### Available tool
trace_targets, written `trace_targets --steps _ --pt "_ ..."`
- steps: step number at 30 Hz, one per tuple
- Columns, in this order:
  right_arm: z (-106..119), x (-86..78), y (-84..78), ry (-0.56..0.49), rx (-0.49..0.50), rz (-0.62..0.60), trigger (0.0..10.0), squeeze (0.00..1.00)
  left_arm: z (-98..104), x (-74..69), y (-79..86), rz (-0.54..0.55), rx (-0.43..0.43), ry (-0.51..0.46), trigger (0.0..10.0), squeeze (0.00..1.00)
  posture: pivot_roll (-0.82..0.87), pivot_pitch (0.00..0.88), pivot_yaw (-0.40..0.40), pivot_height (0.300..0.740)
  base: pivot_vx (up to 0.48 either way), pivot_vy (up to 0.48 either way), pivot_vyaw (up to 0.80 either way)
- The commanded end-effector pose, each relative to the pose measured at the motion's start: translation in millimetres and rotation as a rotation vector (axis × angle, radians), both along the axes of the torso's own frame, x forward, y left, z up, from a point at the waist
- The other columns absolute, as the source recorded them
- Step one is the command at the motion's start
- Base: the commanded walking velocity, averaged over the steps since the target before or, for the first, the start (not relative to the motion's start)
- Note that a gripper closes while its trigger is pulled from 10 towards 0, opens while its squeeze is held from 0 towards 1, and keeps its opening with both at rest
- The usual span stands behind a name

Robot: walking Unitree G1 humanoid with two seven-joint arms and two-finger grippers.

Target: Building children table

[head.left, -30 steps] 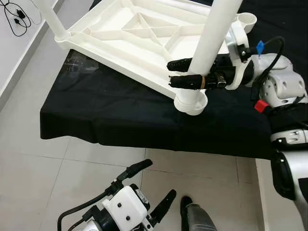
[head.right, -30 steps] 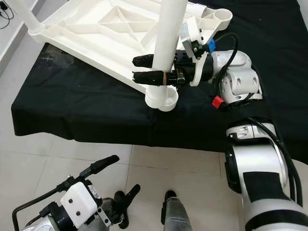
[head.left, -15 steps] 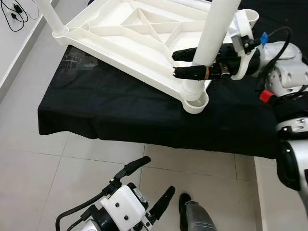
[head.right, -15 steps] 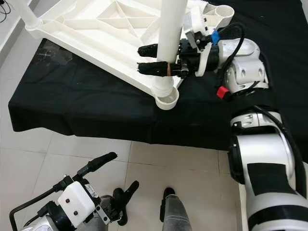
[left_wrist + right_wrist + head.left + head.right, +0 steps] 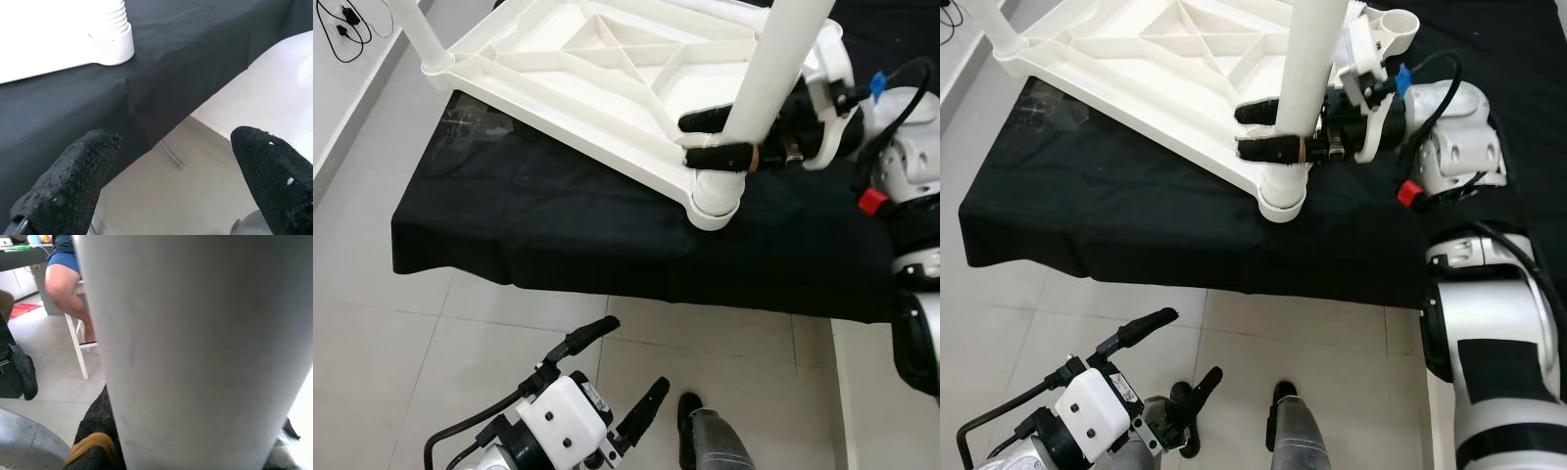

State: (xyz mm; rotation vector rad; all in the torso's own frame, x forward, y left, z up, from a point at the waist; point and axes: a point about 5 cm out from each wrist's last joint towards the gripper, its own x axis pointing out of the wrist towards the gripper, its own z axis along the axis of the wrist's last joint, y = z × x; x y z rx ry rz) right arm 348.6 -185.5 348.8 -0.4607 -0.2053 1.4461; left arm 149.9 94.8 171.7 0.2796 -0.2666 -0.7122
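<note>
Lying upside down: white table top [image 5: 578, 83] is resting on the black cloth [image 5: 538, 225].
Leg: white leg [image 5: 1310, 69] is standing in the corner socket [image 5: 1281, 196], maybe not pushed all the way in.
Right gripper [image 5: 1268, 130]: squeezing the leg just above the socket.
Left gripper [image 5: 617, 382]: hanging low, fingers spread wide.
Risk: leg is tipping or popping out if pushed crooked.

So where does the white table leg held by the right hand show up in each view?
Left eye view: white leg upper right, standing in the corner socket.
Right eye view: upper centre, above the same socket.
Left wrist view: its ribbed base at the top edge.
Right wrist view: close up, across most of the frame.
Shared landmark: black cloth.
</note>
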Motion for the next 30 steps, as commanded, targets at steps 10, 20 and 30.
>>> trace_targets --steps 10,20,30 --pt "-30.0 -2.5 2.7 0.104 -0.073 0.035 10.0 0.0 -6.1 -1.9 0.1 -0.012 -0.009 0.031 10.0 0.0 0.06 0.434 0.066 0.74 0.0 0.0 0.0" --pt "-42.5 4.7 14.0 0.104 -0.112 -0.027 10.0 0.0 -6.8 -0.4 0.2 -0.013 -0.009 0.03 10.0 0.0 0.05 0.433 0.065 0.74 0.0 0.0 0.0" --pt "-54.8 14.8 12.8 0.124 -0.1 -0.21 10.0 0.0 -6.7 1.5 -0.1 -0.013 -0.01 0.027 10.0 0.0 0.04 0.426 0.062 0.74 0.0 0.0 0.0"
